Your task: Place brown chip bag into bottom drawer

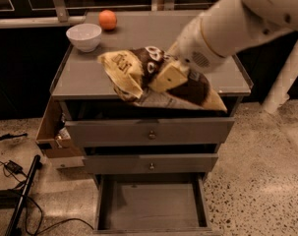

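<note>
The brown chip bag [138, 73], dark brown in the middle with tan-yellow ends, hangs in the air over the front edge of the grey cabinet top [84, 75]. My gripper [169, 76], at the end of the white arm coming in from the upper right, is shut on the bag's middle; one tan finger [169, 76] presses on its front. The bottom drawer [151, 200] stands pulled open below, a shallow grey tray with nothing visible in it. The bag is well above it, roughly over the drawer's line.
A white bowl [84, 36] and an orange fruit [107, 19] sit at the back left of the cabinet top. Two knobbed drawers [151, 134] are shut above the open one. A cardboard box [54, 132] stands at the cabinet's left. Cables [15, 171] lie on the floor at left.
</note>
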{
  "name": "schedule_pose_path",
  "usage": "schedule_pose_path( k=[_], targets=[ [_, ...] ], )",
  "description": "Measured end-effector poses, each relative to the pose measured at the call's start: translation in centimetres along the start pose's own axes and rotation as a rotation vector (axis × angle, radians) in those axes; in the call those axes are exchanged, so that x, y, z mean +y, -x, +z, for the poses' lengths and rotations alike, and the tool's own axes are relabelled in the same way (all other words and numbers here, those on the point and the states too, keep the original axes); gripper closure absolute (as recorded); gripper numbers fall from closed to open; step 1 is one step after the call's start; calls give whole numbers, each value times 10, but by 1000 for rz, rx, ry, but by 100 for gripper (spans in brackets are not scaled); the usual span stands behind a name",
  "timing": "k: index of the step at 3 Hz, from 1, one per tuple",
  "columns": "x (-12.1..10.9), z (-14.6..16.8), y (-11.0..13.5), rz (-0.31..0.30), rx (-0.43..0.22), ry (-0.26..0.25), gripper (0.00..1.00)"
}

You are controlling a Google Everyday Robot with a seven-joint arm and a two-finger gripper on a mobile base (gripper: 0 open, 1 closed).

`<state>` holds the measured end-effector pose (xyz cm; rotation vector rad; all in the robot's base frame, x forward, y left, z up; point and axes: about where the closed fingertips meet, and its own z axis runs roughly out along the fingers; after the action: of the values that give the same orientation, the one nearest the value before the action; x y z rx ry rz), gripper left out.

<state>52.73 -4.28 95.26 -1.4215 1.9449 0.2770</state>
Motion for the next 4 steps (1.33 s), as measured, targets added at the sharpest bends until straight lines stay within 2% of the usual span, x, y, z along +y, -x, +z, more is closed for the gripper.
schedule_pose_path(
  k=[1,2,3,4],
  targets=[
    [54,-13,-31,43,-2,6,100],
    [90,15,-66,96,-77,3,100],
    [136,82,-116,168,-121,97,100],
    [160,104,-143,199,-96,149,100]
  ],
)
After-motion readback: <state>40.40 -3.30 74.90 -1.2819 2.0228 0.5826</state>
